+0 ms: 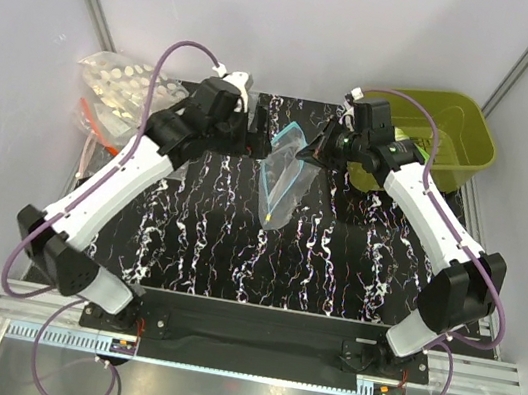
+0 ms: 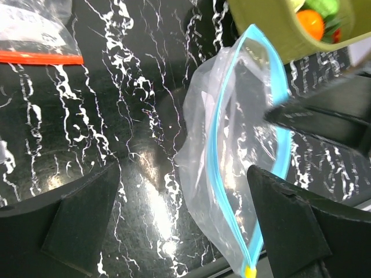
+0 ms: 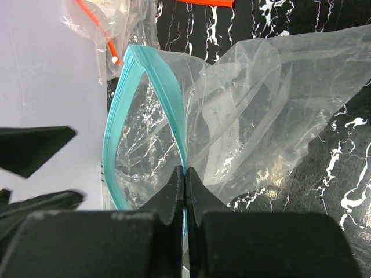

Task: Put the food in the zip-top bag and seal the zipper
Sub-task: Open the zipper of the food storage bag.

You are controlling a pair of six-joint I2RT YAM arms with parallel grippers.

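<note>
While the right gripper (image 3: 184, 191) is clamped on the teal zipper (image 3: 116, 133) of one zip-top bag (image 1: 281, 175), mouth gaping, we've got the left gripper (image 2: 182, 179) spread wide around it, gripping nothing; one orange piece (image 2: 310, 23) sits in the green bin (image 1: 458, 129)

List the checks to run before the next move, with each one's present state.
1. Grip: right tool shut on the zipper: ok.
2. Mouth of the bag open: ok.
3. Free arm: left tool open, holding nothing: ok.
4. Gap between left tool and bag: small.
5. Load: food inside the bag: not ok, it lies in the bin.
</note>
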